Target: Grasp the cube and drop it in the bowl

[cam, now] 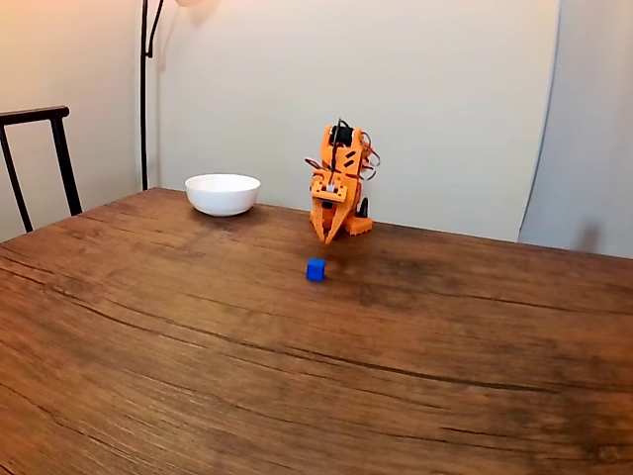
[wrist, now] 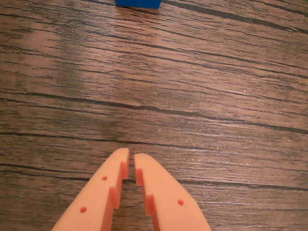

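Observation:
The small blue cube (cam: 316,269) lies on the wooden table a short way in front of the orange arm; in the wrist view the cube (wrist: 138,3) is cut off by the top edge. My orange gripper (cam: 327,239) points down at the table behind the cube, clear of it. In the wrist view the gripper (wrist: 131,156) rises from the bottom edge, its fingertips nearly touching and nothing between them. The white bowl (cam: 223,194) stands at the back of the table, left of the arm in the fixed view.
A dark chair back (cam: 40,158) stands past the table's left edge and a lamp pole (cam: 145,89) rises behind the bowl. Bare wood table (cam: 297,376) stretches wide in front of the cube.

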